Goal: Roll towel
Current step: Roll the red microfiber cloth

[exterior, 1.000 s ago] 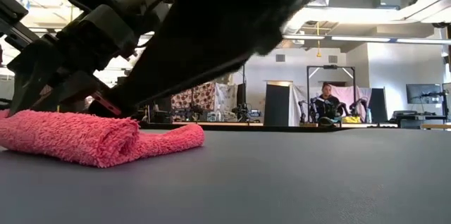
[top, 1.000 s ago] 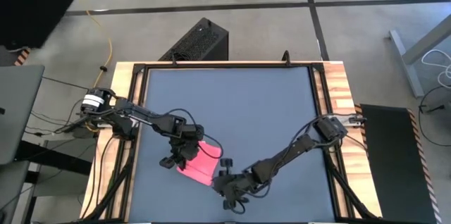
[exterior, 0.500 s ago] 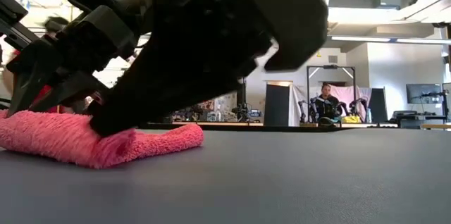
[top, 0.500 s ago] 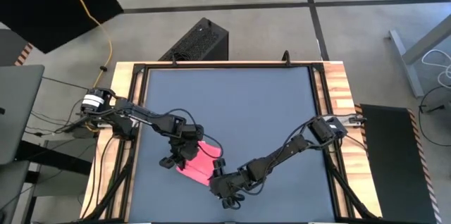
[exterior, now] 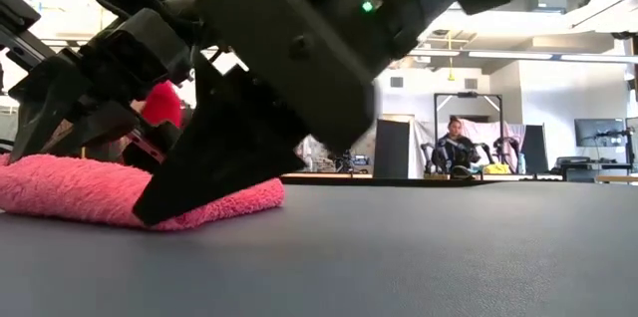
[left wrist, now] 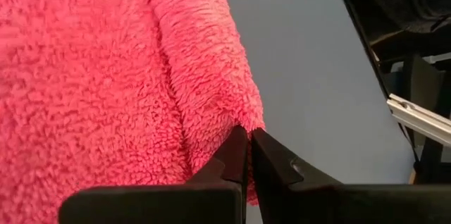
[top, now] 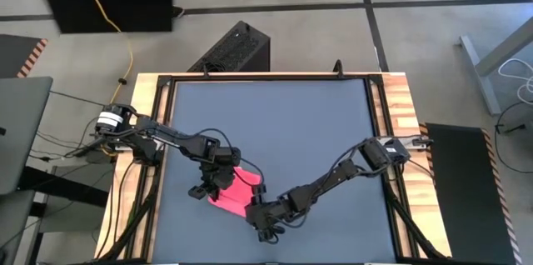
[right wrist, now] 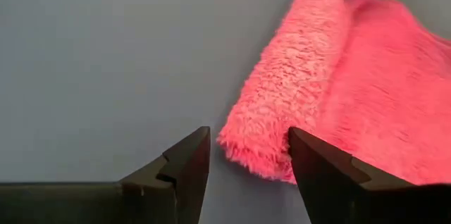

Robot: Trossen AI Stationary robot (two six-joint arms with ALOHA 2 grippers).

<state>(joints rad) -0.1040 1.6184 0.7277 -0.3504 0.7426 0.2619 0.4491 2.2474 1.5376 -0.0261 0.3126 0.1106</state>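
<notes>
Right gripper [top: 254, 201] sits low over the mat, its fingers [right wrist: 184, 164] spread wide and empty, straddling the end of the rolled edge of the towel [top: 234, 191]; in the right wrist view the roll's fluffy end lies between the two tips, up against the right-hand one. Seen from the low view, this gripper [exterior: 214, 172] fills the foreground with one dark finger coming down onto the towel [exterior: 90, 189] at the roll's end. From the table's right side the right arm [top: 333, 179] reaches diagonally across the dark mat. From the left edge the left arm [top: 166, 136] comes in, and the left gripper [top: 221, 177] rests over the towel's left part with its fingers [left wrist: 239, 157] pressed together, their tips right at the edge of a fold; whether any cloth is caught between them cannot be told. Pink-red and fuzzy, the towel lies flat on the mat near the table's front left of centre, partly rolled, with the thick roll along one side and a flatter layer beside it. Beyond the table, in the room behind, a person [exterior: 454, 148] is seated far off.
</notes>
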